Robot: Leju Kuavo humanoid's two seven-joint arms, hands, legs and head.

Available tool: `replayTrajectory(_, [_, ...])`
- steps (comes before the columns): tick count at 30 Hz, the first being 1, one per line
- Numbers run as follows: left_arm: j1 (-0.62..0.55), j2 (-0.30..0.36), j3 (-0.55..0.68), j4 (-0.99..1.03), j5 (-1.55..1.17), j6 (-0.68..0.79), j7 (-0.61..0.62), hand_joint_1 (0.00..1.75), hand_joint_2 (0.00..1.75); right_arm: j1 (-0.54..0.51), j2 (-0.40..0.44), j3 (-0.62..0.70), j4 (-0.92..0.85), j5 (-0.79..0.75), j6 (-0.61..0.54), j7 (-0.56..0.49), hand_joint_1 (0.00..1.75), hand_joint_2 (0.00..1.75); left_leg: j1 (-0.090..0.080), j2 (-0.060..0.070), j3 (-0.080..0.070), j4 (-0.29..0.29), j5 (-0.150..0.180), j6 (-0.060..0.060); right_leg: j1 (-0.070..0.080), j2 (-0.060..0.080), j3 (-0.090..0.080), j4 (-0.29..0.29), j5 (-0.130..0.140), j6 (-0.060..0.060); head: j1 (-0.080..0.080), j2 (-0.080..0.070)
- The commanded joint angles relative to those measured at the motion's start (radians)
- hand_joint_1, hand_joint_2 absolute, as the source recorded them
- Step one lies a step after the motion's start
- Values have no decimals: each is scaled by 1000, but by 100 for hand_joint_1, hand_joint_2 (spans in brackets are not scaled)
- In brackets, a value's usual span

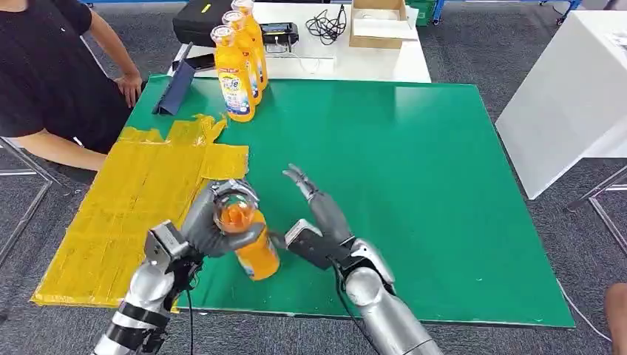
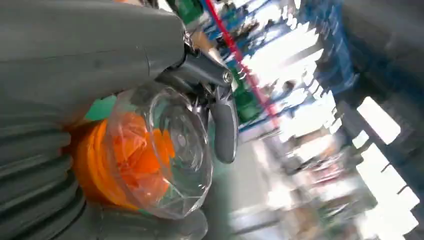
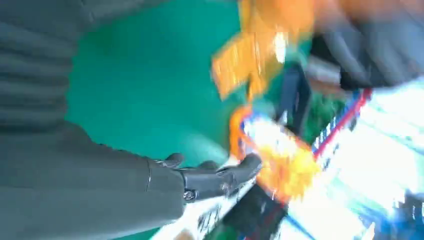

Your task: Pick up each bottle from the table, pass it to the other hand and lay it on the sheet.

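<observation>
The left hand (image 1: pixel 214 229) is nearest, its fingers wrapped around the upper part of an orange bottle (image 1: pixel 248 240), which tilts with its clear cap end toward the camera — the left wrist view shows that transparent cap (image 2: pixel 165 150) close up, with a dark finger curled beside it. Just to the bottle's other side is the right hand (image 1: pixel 318 214), fingers spread and empty, its palm turned toward the bottle but not touching it.

Beyond and to the outer side of the left hand lies the yellow sheet (image 1: pixel 133 207), spread on the green counter (image 1: pixel 414 185); no bottle lies on it. Farther ahead of both hands, well apart from them, three more bottles (image 1: pixel 240 63) stand upright in a tight row near the counter's far edge. A person (image 1: pixel 52 81) sits past the sheet, one hand resting at the counter's corner.

By my reading the task is barely begun: the first bottle is lifted and seems just passed to the left hand, nothing is laid down, and three bottles are left to fetch.
</observation>
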Motion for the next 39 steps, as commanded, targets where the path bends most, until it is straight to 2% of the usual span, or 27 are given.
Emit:
replayTrajectory(1, [28,51,-62,-101,-347,256,-4,175,175,36,-115,-147,-238,-1,19,-3,0,0,1,-4,1,-1,0,2,1,-6,3,-2,0,0,1,0])
replayTrajectory(6, [27,55,-69,-104,-382,280,1,175,175,42,-118,-152,-251,-5,23,-6,0,0,0,-2,0,-1,0,1,0,-3,1,-1,0,0,0,0])
replayTrajectory(10, [4,67,-129,-55,-682,467,82,175,175,58,-128,-165,-303,-14,25,-12,0,0,0,-3,0,-1,1,1,0,-4,2,-1,0,0,0,0])
replayTrajectory(14, [-28,72,-184,7,-808,548,145,175,175,55,-137,-163,-327,-35,44,-4,0,0,0,-4,1,-1,1,1,1,-5,3,-2,0,0,0,0])
replayTrajectory(24, [-75,68,-261,144,-1009,620,229,175,175,42,-139,-161,-328,-53,47,-10,0,0,0,-2,2,-2,1,1,0,-3,3,-2,0,0,0,0])
replayTrajectory(27, [-102,49,-308,266,-1084,636,261,175,175,27,-135,-154,-306,-60,54,-12,0,0,-1,-3,4,-3,2,1,0,-4,5,-4,1,0,0,0])
replayTrajectory(29, [-145,35,-340,423,-1182,658,319,175,175,11,-133,-147,-285,-68,62,-14,0,0,-1,-3,4,-4,2,1,0,-4,5,-4,1,0,0,0])
replayTrajectory(33, [-226,3,-331,736,-1162,667,320,175,175,-12,-131,-124,-250,-76,81,-22,0,0,-1,-2,4,-4,2,1,0,-4,5,-4,2,0,0,0])
replayTrajectory(35, [-267,-5,-321,877,-1143,722,295,175,175,-17,-132,-112,-239,-77,83,-22,0,0,-1,-1,4,-4,2,1,0,-2,5,-4,2,0,0,0])
replayTrajectory(39, [-286,1,-291,965,-1131,677,310,175,175,-21,-137,-97,-232,-87,93,-26,0,0,0,0,4,-3,1,1,0,-1,5,-3,2,0,0,0])
